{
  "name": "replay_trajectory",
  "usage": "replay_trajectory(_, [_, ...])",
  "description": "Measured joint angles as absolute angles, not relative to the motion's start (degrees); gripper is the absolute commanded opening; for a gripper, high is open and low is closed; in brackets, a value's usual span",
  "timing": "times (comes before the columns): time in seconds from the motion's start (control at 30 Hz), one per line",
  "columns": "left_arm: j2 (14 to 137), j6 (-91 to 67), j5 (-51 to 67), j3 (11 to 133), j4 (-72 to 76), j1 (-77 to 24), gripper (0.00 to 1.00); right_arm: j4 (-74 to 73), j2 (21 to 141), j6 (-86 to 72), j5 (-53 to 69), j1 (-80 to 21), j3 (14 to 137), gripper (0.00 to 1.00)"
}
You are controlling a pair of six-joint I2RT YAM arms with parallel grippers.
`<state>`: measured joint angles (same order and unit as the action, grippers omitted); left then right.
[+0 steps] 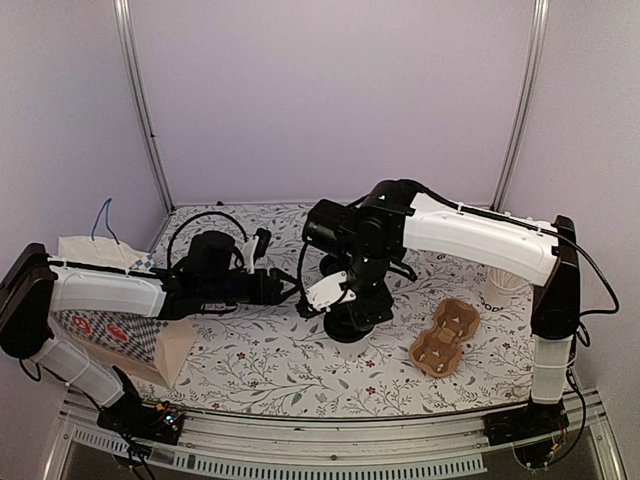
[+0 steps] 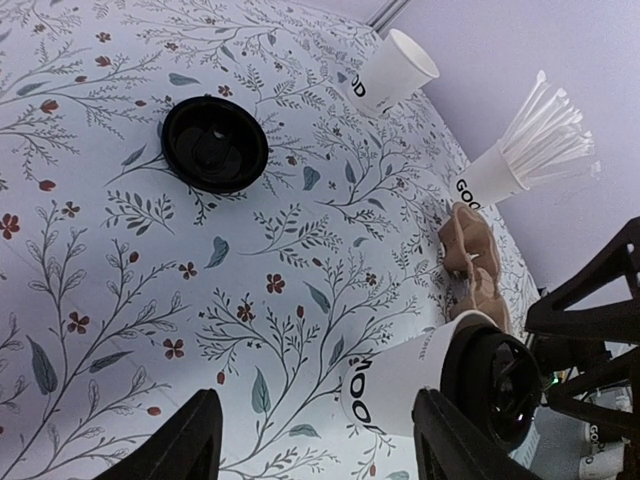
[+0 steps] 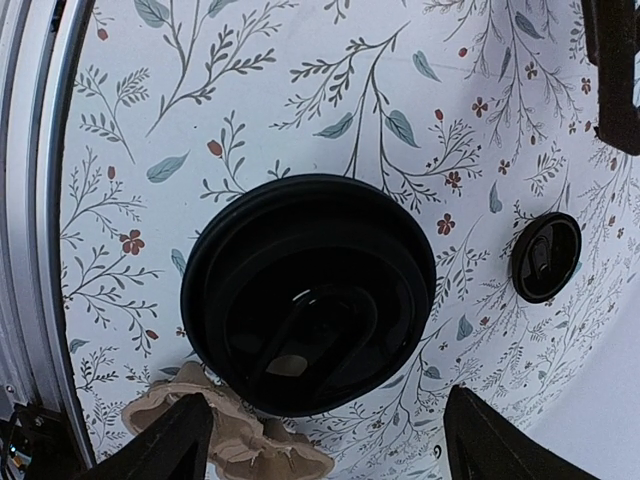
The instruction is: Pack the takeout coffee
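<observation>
The takeout coffee [image 2: 420, 385] is a white cup with dark lettering and a black lid [image 2: 495, 385]. It stands on the flowered tablecloth at mid table in the top view [image 1: 358, 318]. My right gripper [image 3: 330, 445] hangs open straight above it, and the lid [image 3: 308, 295] fills the space between the fingers; in the top view the gripper [image 1: 343, 300] covers most of the cup. My left gripper [image 2: 322, 445] is open and empty, well above the cloth. The cup stands just ahead of its right finger [image 2: 455, 440]. In the top view the left gripper [image 1: 290, 285] is left of the cup.
A brown pulp cup carrier [image 1: 445, 338] lies right of the coffee, also in the wrist views [image 2: 475, 265] [image 3: 240, 445]. A loose black lid [image 2: 215, 143] [image 3: 546, 257], a lidless white cup [image 2: 390, 70] and a cup of white sticks [image 2: 495, 175] [image 1: 500, 285] stand farther back. A paper bag [image 1: 110, 330] lies at the left edge.
</observation>
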<state>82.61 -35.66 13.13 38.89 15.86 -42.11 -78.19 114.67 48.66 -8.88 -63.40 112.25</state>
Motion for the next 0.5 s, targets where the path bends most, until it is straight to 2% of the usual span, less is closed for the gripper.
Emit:
replay_trajectory(0.33, [82.06, -35.4, 14.87, 40.23, 13.54, -42.41, 0.66, -78.24, 114.63, 48.47, -8.32, -63.33, 112.31, 0.82])
replay_trajectory(0.5, [78.19, -33.41, 16.56, 42.96, 8.12, -43.18, 0.66, -77.1, 112.29, 47.13, -1.63, -60.95, 112.66, 0.79])
